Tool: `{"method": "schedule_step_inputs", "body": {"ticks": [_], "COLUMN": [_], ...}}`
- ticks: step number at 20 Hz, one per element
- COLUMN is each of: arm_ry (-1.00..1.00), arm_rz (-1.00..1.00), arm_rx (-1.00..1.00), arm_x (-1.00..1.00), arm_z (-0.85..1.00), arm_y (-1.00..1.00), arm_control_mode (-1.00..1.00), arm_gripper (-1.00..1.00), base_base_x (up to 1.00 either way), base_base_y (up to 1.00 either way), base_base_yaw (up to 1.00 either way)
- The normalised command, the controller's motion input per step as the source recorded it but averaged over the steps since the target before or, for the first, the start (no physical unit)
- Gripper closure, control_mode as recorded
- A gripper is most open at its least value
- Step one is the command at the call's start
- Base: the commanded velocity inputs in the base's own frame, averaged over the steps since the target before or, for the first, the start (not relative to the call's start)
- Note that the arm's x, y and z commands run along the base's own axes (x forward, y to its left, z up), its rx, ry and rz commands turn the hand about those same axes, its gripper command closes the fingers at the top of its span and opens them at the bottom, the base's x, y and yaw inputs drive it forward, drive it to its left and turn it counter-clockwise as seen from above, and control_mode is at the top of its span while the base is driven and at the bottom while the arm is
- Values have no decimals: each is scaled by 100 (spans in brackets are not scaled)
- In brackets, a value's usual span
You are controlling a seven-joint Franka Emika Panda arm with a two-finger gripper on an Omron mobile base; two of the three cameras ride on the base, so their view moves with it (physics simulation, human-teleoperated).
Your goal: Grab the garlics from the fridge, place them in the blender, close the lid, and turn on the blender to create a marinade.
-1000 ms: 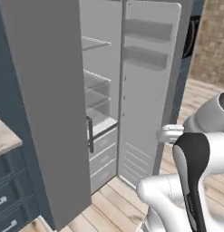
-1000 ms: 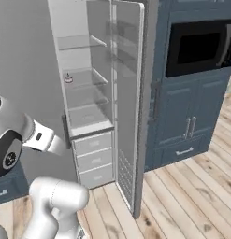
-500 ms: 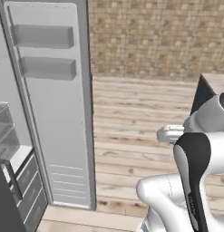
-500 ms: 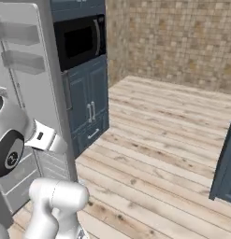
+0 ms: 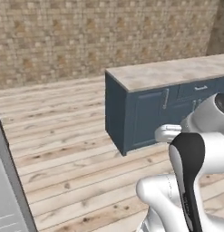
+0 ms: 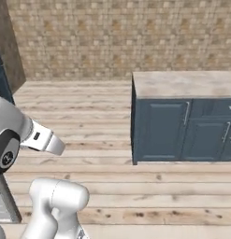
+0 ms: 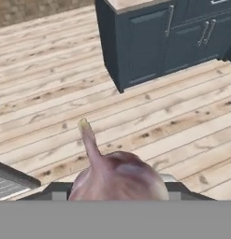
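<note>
Close up in the hand view, a pinkish garlic point(image 7: 118, 175) with a pointed stem sits pinched between the tips of the end effector point(image 7: 118, 186). Beyond it lie wooden floor planks point(image 7: 51, 102) and a blue cabinet point(image 7: 145, 42). From the base views, the cabinet point(image 5: 145, 115) carries a pale stone worktop point(image 5: 172, 72) before a brick wall point(image 6: 117, 37).

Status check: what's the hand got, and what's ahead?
Hand shut on a garlic, stem pointing up. Blue counter cabinet ahead across bare wood floor. Fridge door edge at left. Nothing blocking.
</note>
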Motion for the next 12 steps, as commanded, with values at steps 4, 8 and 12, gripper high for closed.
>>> {"method": "schedule_step_inputs", "body": {"ticks": [4,8,12], "arm_ry": [0,0,0], "arm_rz": [0,0,0], "arm_rx": [0,0,0], "arm_x": [0,0,0], "arm_z": [0,0,0], "arm_y": [0,0,0], "arm_control_mode": [100,100,100], "arm_gripper": [100,100,100], "base_base_x": [42,50,56], "base_base_y": [-83,-59,-27], "base_base_yaw": [-60,-63,-71]}}
